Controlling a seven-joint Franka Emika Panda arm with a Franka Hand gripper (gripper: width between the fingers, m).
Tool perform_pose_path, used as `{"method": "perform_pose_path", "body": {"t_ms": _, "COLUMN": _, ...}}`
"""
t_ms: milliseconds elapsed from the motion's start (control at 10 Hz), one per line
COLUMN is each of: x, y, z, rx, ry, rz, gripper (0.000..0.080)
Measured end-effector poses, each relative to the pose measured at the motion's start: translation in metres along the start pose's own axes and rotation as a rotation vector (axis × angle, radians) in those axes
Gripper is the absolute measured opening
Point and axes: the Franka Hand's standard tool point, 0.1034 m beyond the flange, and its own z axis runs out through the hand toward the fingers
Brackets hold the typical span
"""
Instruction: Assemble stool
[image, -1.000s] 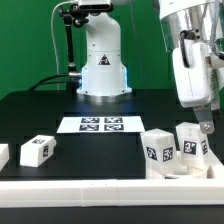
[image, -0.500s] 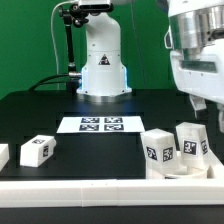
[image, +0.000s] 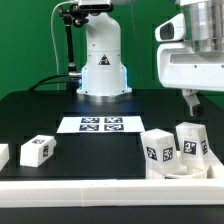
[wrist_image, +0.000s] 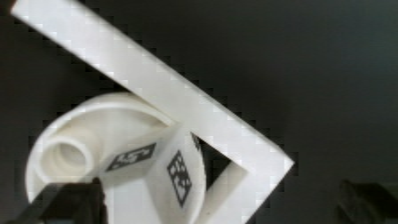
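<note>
Exterior view: gripper (image: 195, 103) wide open, empty, above the parts at the exterior view's right. Four white blocky tagged legs (image: 37, 150): two loose at its left, two on seat disc (image: 181, 170). Wrist view: one round white seat disc (wrist_image: 80, 150) beside rail (wrist_image: 160, 80) corner.

Loose leg (image: 36, 150) ext. view's left, seat (image: 196, 169) right

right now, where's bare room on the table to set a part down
Bare table between the marker board and the front rail, from the loose leg across to the cluster. Also bare behind that leg, beside the robot base. Crowded: the exterior view's right corner, where two legs and the seat bunch.
</note>
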Motion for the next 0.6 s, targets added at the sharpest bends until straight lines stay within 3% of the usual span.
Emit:
{"method": "perform_pose_path", "body": {"t_ms": 300, "x": 0.0008, "y": 0.001, "z": -0.0001, "rx": -0.009, "ry": 0.003, "rz": -0.244, "gripper": 0.0649}}
{"method": "perform_pose_path", "body": {"t_ms": 500, "x": 0.0019, "y": 0.0038, "z": -0.0018, "rx": -0.078, "ry": 0.031, "rz": -0.541, "gripper": 0.0649}}
{"method": "perform_pose_path", "body": {"t_ms": 600, "x": 0.0047, "y": 0.0054, "z": -0.0021, "rx": -0.095, "ry": 0.036, "rz": -0.68, "gripper": 0.0649}}
